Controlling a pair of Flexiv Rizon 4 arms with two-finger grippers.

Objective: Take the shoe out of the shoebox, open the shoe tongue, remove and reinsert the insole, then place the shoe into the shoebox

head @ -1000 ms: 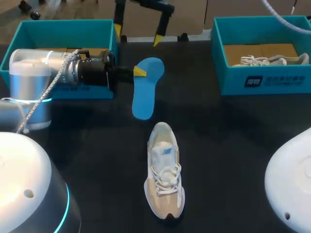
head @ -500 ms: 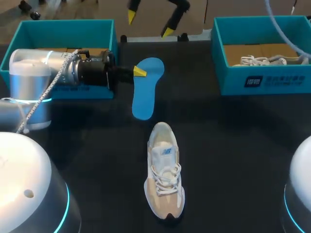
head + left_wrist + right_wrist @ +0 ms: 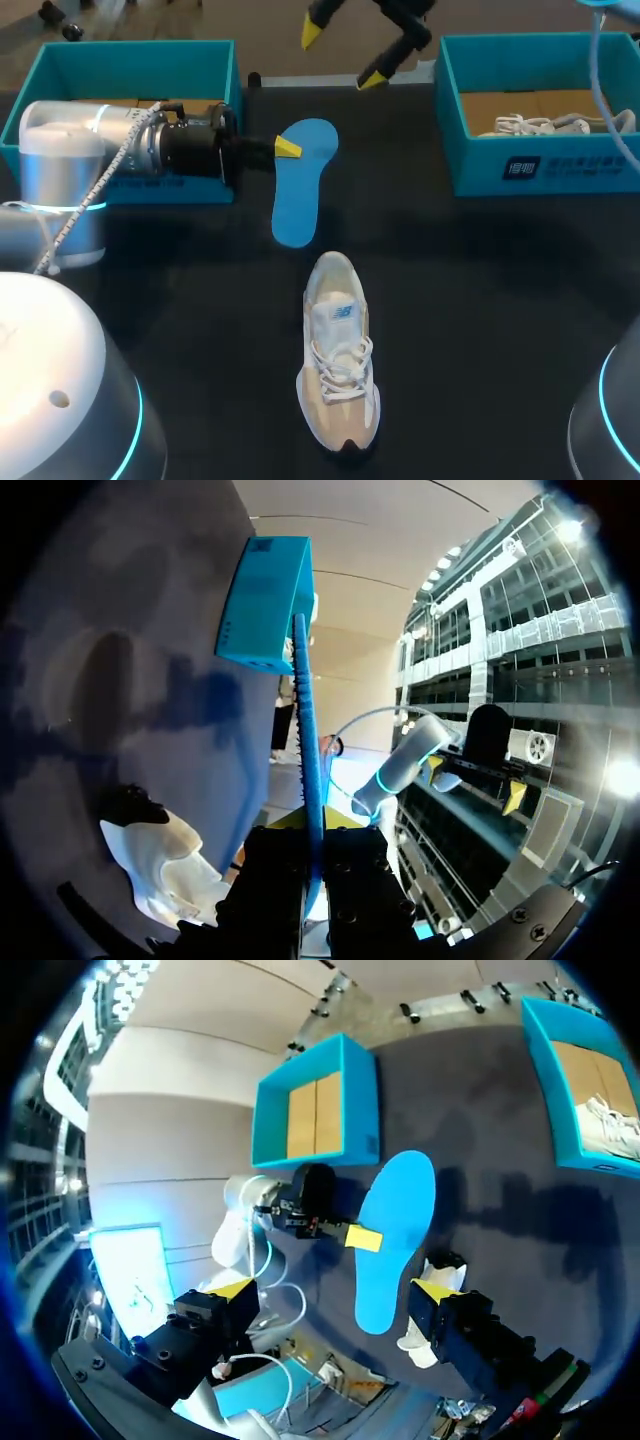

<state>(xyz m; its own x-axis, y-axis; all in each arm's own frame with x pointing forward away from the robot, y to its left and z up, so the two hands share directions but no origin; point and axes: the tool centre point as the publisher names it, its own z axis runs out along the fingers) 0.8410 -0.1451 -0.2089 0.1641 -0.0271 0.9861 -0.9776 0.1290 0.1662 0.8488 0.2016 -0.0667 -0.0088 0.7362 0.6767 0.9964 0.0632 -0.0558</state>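
The blue insole point(image 3: 298, 190) hangs above the dark table, its forefoot end pinched by my left gripper point(image 3: 287, 148), which reaches in from the left and is shut on it. In the left wrist view the insole point(image 3: 308, 730) runs edge-on out from between the fingers of the left gripper point(image 3: 312, 830). The beige-and-white shoe point(image 3: 338, 362) lies on the table nearer me, toe toward me. My right gripper point(image 3: 342, 57) hovers high over the far edge, open and holding nothing. In the right wrist view it point(image 3: 331, 1289) looks down on the insole point(image 3: 395, 1235) and the shoe point(image 3: 430, 1310).
A teal shoebox point(image 3: 540, 170) at the right back holds another white shoe point(image 3: 560, 125). A second teal box point(image 3: 130, 55) stands at the left back behind my left arm. Dark tabletop point(image 3: 480, 300) surrounds the shoe.
My right gripper has swung to the right along the far edge, staying open. The left gripper, the insole and the shoe have not moved.
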